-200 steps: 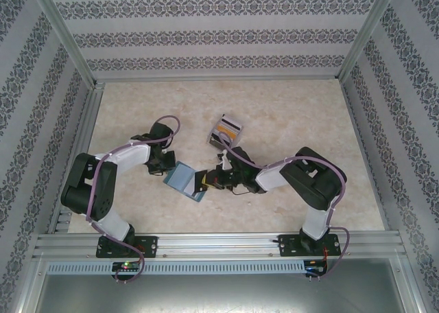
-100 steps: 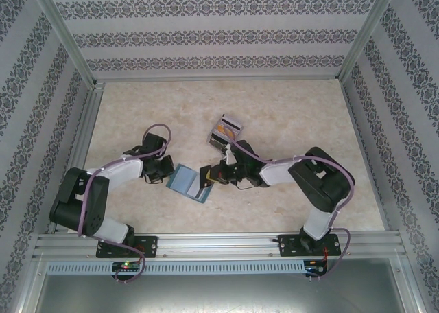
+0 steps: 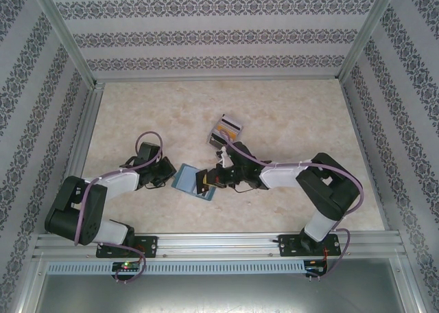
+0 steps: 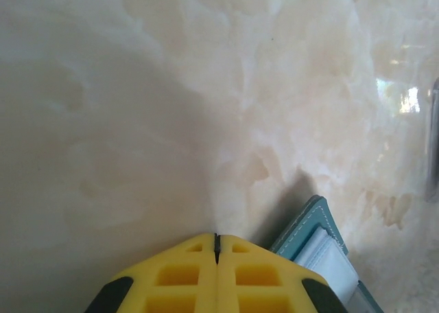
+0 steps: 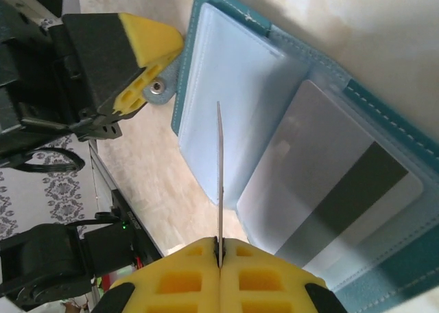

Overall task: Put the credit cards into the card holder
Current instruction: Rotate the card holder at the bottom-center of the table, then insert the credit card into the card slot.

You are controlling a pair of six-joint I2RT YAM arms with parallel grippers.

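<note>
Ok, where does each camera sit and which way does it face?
Top external: above and behind, looking down on the table; both arms whole.
Left wrist: down past the shut left gripper at the card holder's corner.
Right wrist: along the right gripper, shut on an edge-on card, over the open card holder.
Shared: all show the card holder.

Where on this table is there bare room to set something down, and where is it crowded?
Bare: the table between the card box and the back wall, and right of the right arm up to the side wall. Crowded: near centre, where left end effector and right end effector, gripping a credit card, meet at the card holder.
</note>
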